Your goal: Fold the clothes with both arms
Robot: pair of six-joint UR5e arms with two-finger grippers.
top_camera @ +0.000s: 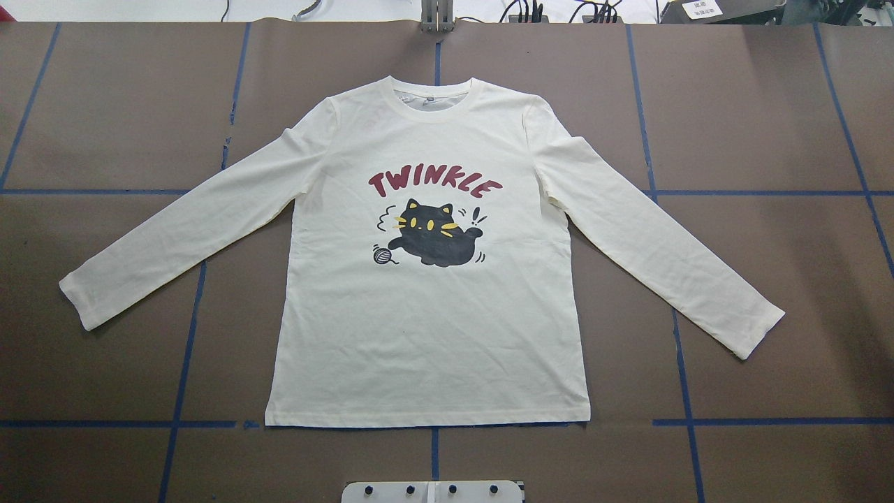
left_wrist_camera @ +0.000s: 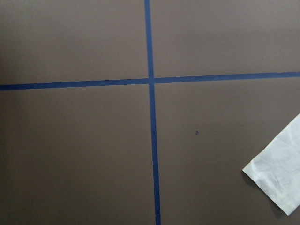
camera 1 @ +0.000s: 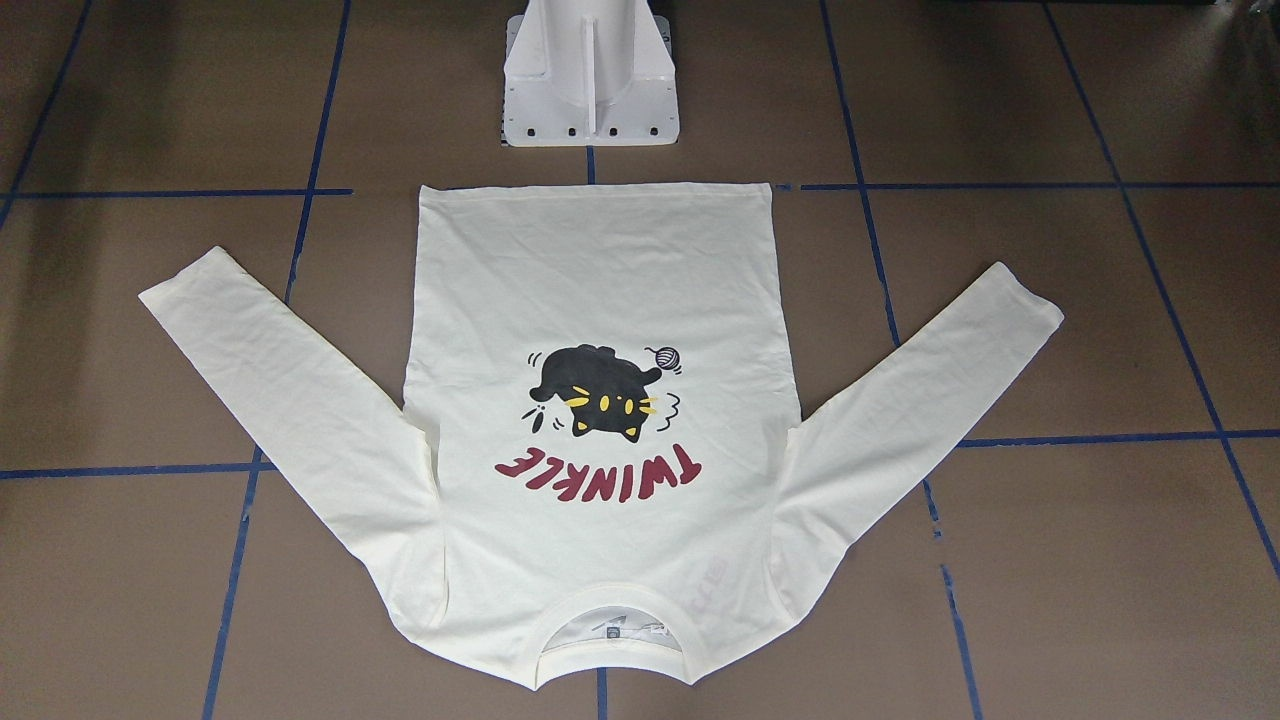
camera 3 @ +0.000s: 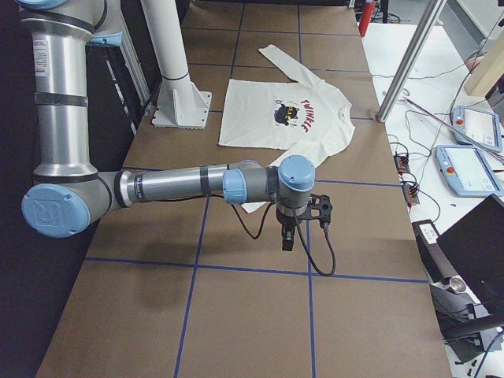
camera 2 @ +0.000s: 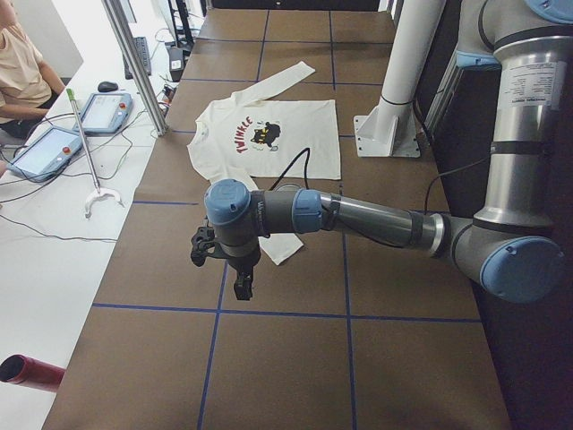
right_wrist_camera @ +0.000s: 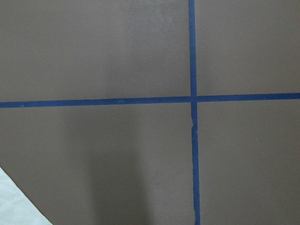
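Note:
The cream long-sleeved T-shirt [top_camera: 426, 335] lies flat and face up in the middle of the brown table, with the cat print and "TWINKLE" showing and both sleeves spread out and down; it also shows in the front view [camera 1: 600, 280]. The left gripper [camera 2: 235, 273] hangs over the table just past one sleeve cuff [left_wrist_camera: 281, 180]. The right gripper [camera 3: 296, 232] hangs just past the other cuff [right_wrist_camera: 14, 201]. Both grippers show only in the side views, so I cannot tell whether they are open or shut. Neither touches the shirt.
The white pedestal base [camera 1: 590, 95] stands just in front of the shirt's hem. Blue tape lines [top_camera: 188, 307] grid the table. A seated operator [camera 2: 20, 76] and teach pendants [camera 2: 100, 112] are on a white bench past the far edge, with more pendants in the right side view [camera 3: 471, 165].

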